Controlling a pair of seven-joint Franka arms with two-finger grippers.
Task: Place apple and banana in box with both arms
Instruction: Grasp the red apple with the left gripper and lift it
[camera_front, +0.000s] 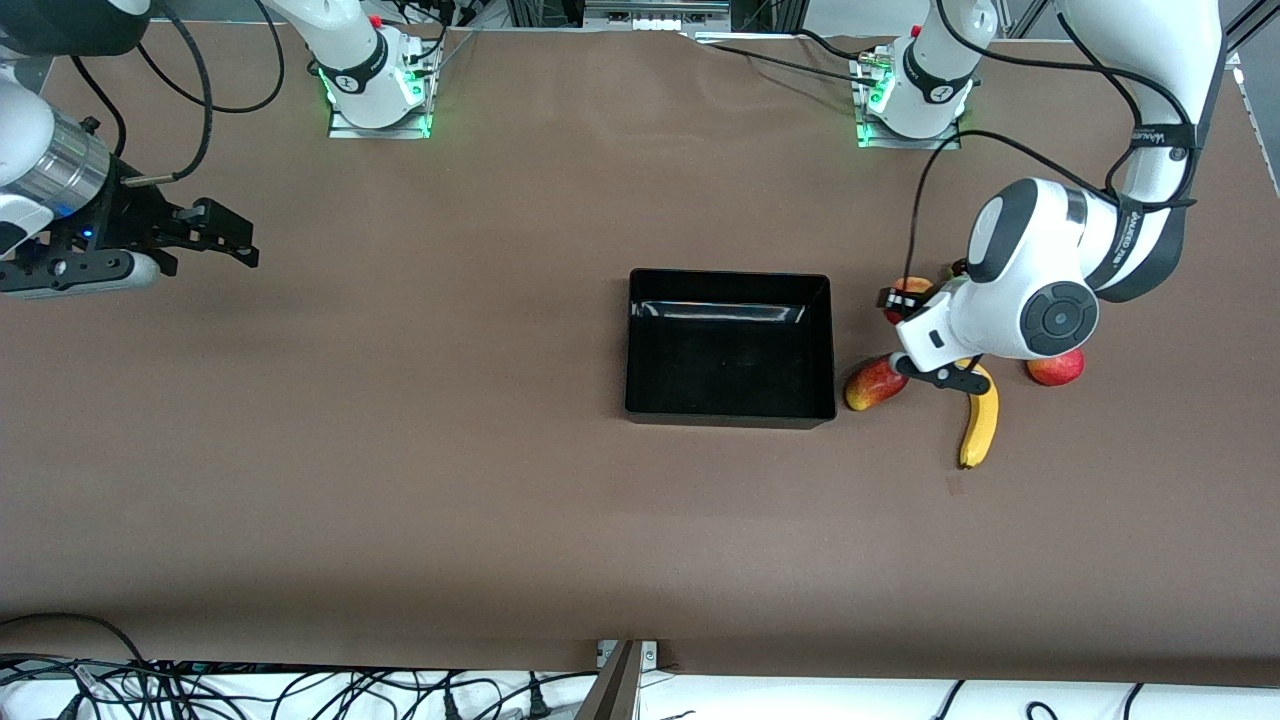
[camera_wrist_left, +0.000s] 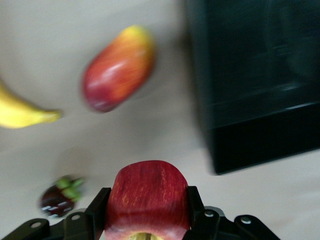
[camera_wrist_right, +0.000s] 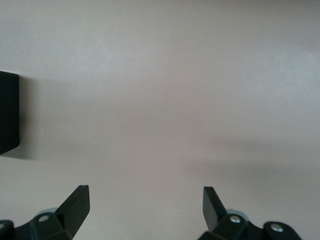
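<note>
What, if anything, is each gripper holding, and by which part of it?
The left gripper holds the apple, its fingers pressed on the apple's two sides. The right gripper is open over bare table and holds nothing.

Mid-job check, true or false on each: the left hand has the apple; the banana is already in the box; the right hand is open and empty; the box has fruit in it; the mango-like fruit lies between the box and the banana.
1. The left hand is shut on the apple. True.
2. The banana is in the box. False: it lies on the table beside the box, toward the left arm's end.
3. The right hand is open and empty. True.
4. The box holds fruit. False: it is empty.
5. The mango-like fruit lies between box and banana. True.
</note>
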